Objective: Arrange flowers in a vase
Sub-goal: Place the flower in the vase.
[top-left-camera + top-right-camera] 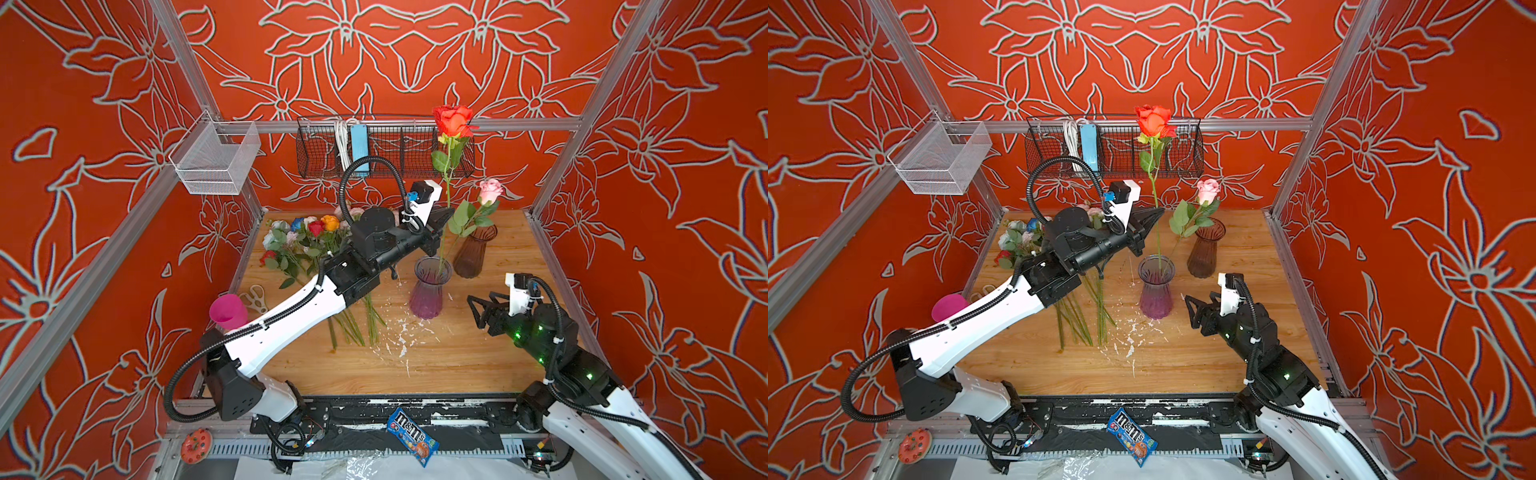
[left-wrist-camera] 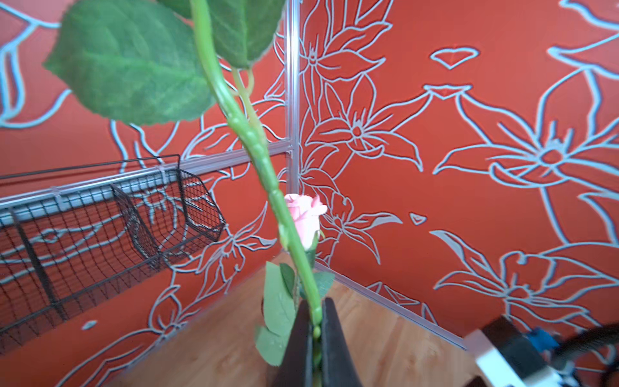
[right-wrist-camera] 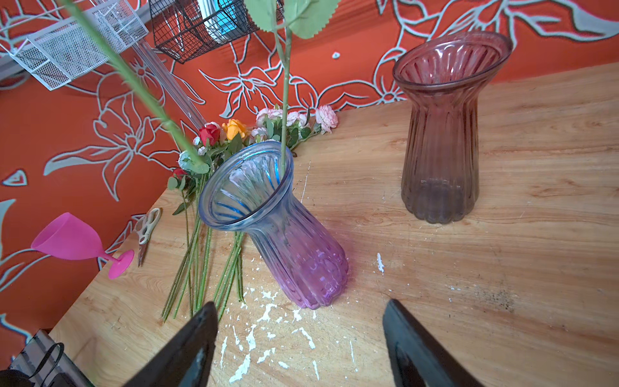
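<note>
Left gripper (image 1: 444, 216) is clamped on the stem of the red-orange rose (image 1: 453, 120), gripping below the leaves. In the left wrist view the stem is pinched between both black fingers (image 2: 301, 338).

Rose axis is near vertical with the bloom up. The lower end is at the mouth of the purple vase (image 1: 428, 291); can't tell if the tip is inside the rim. The bloom sits level with the black wire basket (image 1: 386, 145) on the back wall, in front of it.

Pink rose (image 1: 490, 191) is already in the purple vase, leaning back-right over the brown vase (image 1: 471, 253). The brown one is empty and just beside the purple one.

Right gripper (image 1: 476, 312) has its jaws wide apart with nothing between them. It is about level with the purple vase top, on the right side, not touching.

Loose flowers (image 1: 307, 237) lie flat at back-left under the left arm, stems pointing to the front edge.

The table (image 1: 457, 357) is bare at front and right, apart from white flecks. A pink goblet (image 1: 227, 311) and scissors (image 1: 255, 297) are at the left edge.
</note>
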You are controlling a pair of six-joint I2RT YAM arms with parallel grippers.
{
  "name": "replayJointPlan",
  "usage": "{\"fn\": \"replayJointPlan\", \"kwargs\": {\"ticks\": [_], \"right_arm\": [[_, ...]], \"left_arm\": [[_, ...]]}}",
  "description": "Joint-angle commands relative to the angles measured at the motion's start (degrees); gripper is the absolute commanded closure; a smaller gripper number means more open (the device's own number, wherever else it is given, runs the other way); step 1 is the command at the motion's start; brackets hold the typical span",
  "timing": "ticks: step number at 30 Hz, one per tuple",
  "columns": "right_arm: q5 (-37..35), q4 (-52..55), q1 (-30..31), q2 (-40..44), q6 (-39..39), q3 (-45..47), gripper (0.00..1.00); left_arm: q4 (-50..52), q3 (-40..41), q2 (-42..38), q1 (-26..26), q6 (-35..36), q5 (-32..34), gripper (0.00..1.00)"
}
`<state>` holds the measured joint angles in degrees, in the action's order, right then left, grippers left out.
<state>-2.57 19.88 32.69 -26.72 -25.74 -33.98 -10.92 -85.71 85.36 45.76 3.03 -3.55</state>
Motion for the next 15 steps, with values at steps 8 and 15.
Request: {"fn": "replayJointPlan", "kwargs": {"ticks": [8, 15], "right_arm": [[-1.6, 1.7, -0.1, 0.4, 0.0, -0.2, 0.21], [-2.2, 1.6, 0.0, -1.0, -0.3, 0.0, 0.21]], "left_arm": [[-11.0, 9.6, 5.1, 0.5, 4.3, 7.0, 1.0], [-5.1, 13.1, 4.7, 1.4, 0.3, 6.1, 0.95]]}}
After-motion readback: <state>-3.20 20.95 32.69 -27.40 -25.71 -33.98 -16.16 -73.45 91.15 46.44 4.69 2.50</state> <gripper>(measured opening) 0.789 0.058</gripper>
